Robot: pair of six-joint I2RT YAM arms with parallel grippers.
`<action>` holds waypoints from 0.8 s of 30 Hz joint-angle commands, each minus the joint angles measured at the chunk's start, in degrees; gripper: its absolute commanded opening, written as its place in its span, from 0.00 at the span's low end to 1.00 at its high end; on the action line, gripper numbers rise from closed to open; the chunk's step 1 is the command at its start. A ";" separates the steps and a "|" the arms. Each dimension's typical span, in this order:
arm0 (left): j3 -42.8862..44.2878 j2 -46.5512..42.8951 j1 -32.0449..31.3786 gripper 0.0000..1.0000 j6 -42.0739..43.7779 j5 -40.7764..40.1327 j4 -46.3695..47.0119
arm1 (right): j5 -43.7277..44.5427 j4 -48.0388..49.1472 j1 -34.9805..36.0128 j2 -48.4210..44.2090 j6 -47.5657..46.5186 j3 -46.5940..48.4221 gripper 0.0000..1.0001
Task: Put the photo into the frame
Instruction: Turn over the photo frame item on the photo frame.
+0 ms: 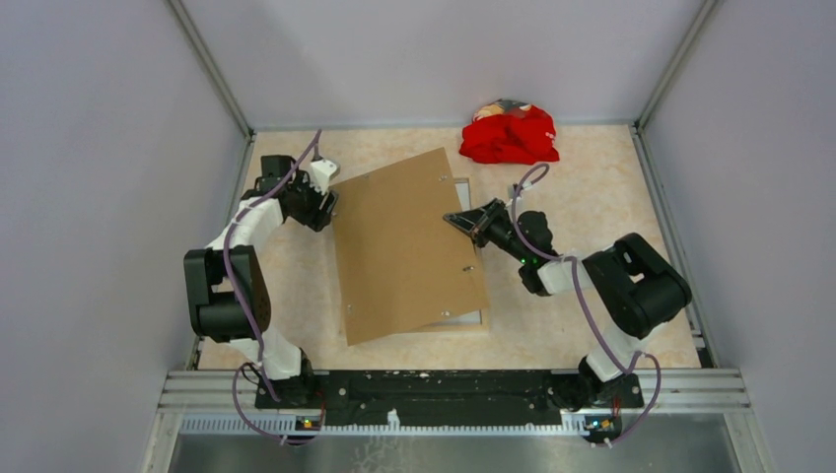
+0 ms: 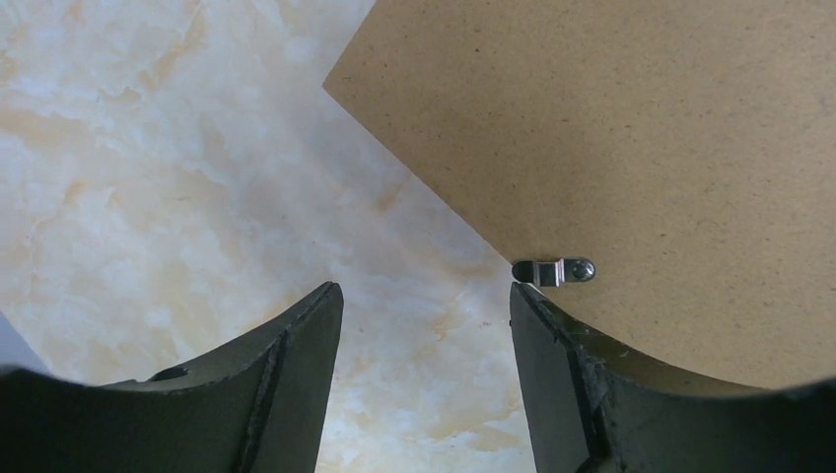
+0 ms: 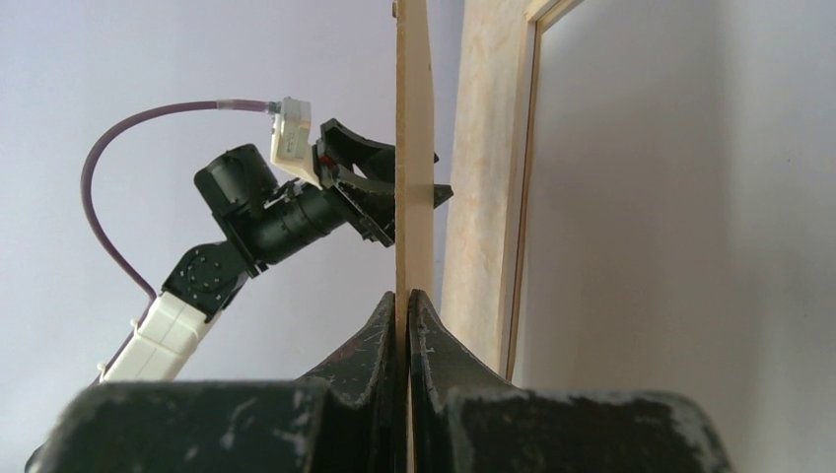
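Note:
A plain brown backing board (image 1: 409, 246) is held up skewed over the frame (image 1: 471, 318), of which only thin slivers show at the board's right and near edges. My right gripper (image 1: 461, 222) is shut on the board's right edge; in the right wrist view the board (image 3: 414, 148) runs edge-on between the closed fingers (image 3: 404, 294). Beside it are the frame's light wood rail (image 3: 522, 197) and a plain white surface (image 3: 670, 246) inside it; I cannot tell whether that is the photo's back. The photo's picture side is hidden. My left gripper (image 1: 325, 202) is open at the board's far left corner (image 2: 611, 128), holding nothing (image 2: 424, 291).
A red cloth bundle (image 1: 510, 135) lies at the back right. A small metal clip (image 2: 557, 270) sits on the board's edge near my left gripper's right finger. The left arm (image 3: 266, 217) shows beyond the board in the right wrist view. Grey walls enclose the marbled table (image 1: 592, 197).

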 commanded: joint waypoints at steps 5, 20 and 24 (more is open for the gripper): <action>0.82 0.51 -0.41 0.70 -1.56 -1.09 4.47 | -2.67 6.17 1.33 -1.50 3.37 3.93 0.00; 1.80 2.37 -0.37 0.70 0.20 -5.18 7.30 | -6.56 3.06 1.70 -1.30 2.86 4.53 0.00; 2.63 2.46 -0.38 0.70 -0.02 -5.37 7.53 | -7.03 2.56 1.70 -1.04 2.94 4.51 0.00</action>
